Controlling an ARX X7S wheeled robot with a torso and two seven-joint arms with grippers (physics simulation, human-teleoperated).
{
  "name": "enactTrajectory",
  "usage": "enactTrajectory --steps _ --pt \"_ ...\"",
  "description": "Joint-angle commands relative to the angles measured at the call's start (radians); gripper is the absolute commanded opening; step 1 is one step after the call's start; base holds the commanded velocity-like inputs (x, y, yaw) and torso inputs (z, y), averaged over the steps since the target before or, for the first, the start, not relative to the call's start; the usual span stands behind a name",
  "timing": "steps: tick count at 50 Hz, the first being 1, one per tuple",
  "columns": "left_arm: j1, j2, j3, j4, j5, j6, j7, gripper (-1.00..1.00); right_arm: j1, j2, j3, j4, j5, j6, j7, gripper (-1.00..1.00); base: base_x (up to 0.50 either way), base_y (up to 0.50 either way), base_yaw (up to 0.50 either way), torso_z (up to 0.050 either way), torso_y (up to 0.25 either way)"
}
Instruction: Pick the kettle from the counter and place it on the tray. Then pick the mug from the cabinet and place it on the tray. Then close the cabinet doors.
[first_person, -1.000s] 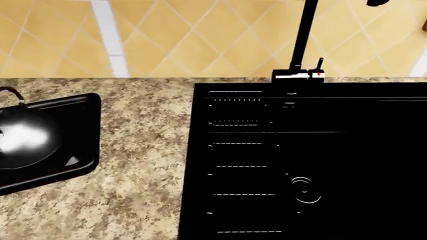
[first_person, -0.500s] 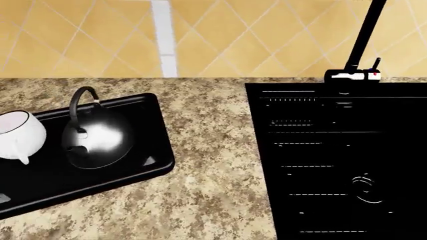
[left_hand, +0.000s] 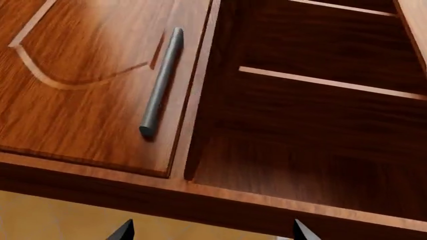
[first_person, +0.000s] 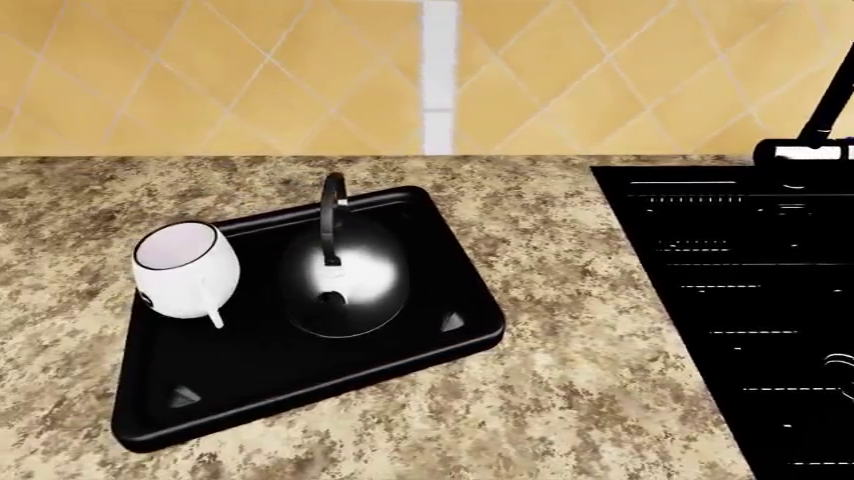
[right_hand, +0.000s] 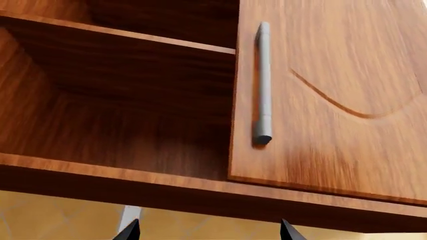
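In the head view the glossy black tray (first_person: 254, 385) lies on the speckled counter (first_person: 574, 300). The dark round kettle (first_person: 343, 280) and the white mug (first_person: 184, 265) stand on the tray side by side, the mug to the left. Neither gripper shows in the head view. In the left wrist view my left gripper (left_hand: 210, 232) is open and empty, below the wooden cabinet; a door (left_hand: 87, 90) with a grey bar handle (left_hand: 161, 82) sits beside the open shelves (left_hand: 320, 82). In the right wrist view my right gripper (right_hand: 208, 231) is open and empty below a door (right_hand: 333, 100) with its handle (right_hand: 263, 82).
The black sink (first_person: 747, 320) with drainer grooves fills the right of the head view, its tap base (first_person: 807, 150) at the back. A yellow tiled wall (first_person: 267, 70) runs behind the counter. The cabinet's bottom rail (right_hand: 100, 175) hangs above both grippers.
The head view has swung left: the sink has slid to the right edge, and the tray with the kettle and mug has come fully into view near the middle.
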Motion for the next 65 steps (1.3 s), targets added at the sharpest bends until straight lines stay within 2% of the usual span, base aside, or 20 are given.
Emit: enactTrajectory --steps 1,16,26,31,33,36,39,40,43,46,55,59,60,62,65 --pt "-0.004 -0.001 0.004 -0.002 0.0 0.0 -0.002 1.0 -0.014 -0.006 0.011 0.0 -0.004 0.01 0.0 1.0 0.0 0.5 0.0 0.0 0.0" --pt "-0.038 -0.048 0.019 -0.026 0.014 0.011 0.005 1.0 -0.044 -0.004 0.052 0.0 0.007 0.021 0.0 1.0 0.0 0.5 0.0 0.0 0.0" --pt "-0.031 -0.161 -0.073 -0.145 0.1 -0.083 -0.007 1.0 -0.111 -0.015 0.084 0.0 -0.006 0.011 0.0 1.0 0.0 0.06 0.0 0.0 0.0" --pt "-0.03 -0.192 -0.088 -0.179 0.185 -0.119 -0.028 1.0 -0.113 -0.015 0.092 0.0 -0.008 0.009 0.0 1.0 0.0 0.0 0.0 0.0 0.0" --pt "-0.059 -0.216 -0.05 -0.192 0.225 -0.104 -0.02 1.0 -0.115 -0.014 0.088 0.0 -0.016 0.006 0.0 1.0 0.0 0.0 0.0 0.0 0.0" --pt "-0.166 -0.262 0.126 -0.203 0.322 -0.062 0.047 1.0 -0.102 -0.005 0.068 0.0 -0.024 -0.006 0.0 1.0 0.0 0.0 0.0 0.0 0.0" --pt "-0.369 -0.296 0.396 -0.256 0.461 -0.014 0.135 1.0 -0.106 -0.015 0.067 0.0 -0.029 0.0 0.0 1.0 0.0 0.0 0.0 0.0 0.0" --pt "-0.473 -0.288 0.51 -0.291 0.515 -0.013 0.168 1.0 -0.107 -0.015 0.066 0.0 -0.029 0.0 0.0 1.0 0.0 0.0 0.0 0.0 0.0" --pt "-0.724 -0.21 0.748 -0.397 0.665 -0.066 0.246 1.0 -0.113 -0.018 0.07 0.0 -0.027 0.003 0.0 1.0 0.0 0.0 0.0 0.0 0.0" --pt "-0.88 -0.109 0.885 -0.502 0.831 -0.105 0.35 1.0 -0.122 -0.021 0.087 0.0 -0.017 0.01 0.0 1.0 0.0 0.0 0.0 0.0 0.0" --pt "-1.116 0.138 1.179 -0.785 1.221 -0.054 0.631 1.0 -0.182 -0.041 0.208 0.0 0.048 0.054 0.0 1.0 0.0 0.0 0.0 0.0 0.0" --pt "-1.187 0.25 1.234 -0.912 1.31 -0.014 0.694 1.0 -0.195 -0.042 0.248 0.0 0.073 0.055 0.0 1.0 0.0 0.0 0.0 0.0 0.0" --pt "-1.192 0.298 1.208 -0.934 1.369 -0.032 0.73 1.0 -0.197 -0.036 0.257 0.0 0.082 0.051 0.0 1.0 0.0 0.0 0.0 0.0 0.0" --pt "-1.193 0.406 1.122 -0.96 1.531 -0.1 0.83 1.0 -0.201 -0.028 0.278 0.0 0.101 0.05 0.0 1.0 0.0 0.0 0.0 0.0 0.0" --pt "-1.193 0.598 0.984 -0.973 1.888 -0.21 1.054 1.0 -0.203 -0.011 0.303 0.0 0.127 0.039 0.0 1.0 0.0 0.0 0.0 0.0 0.0"
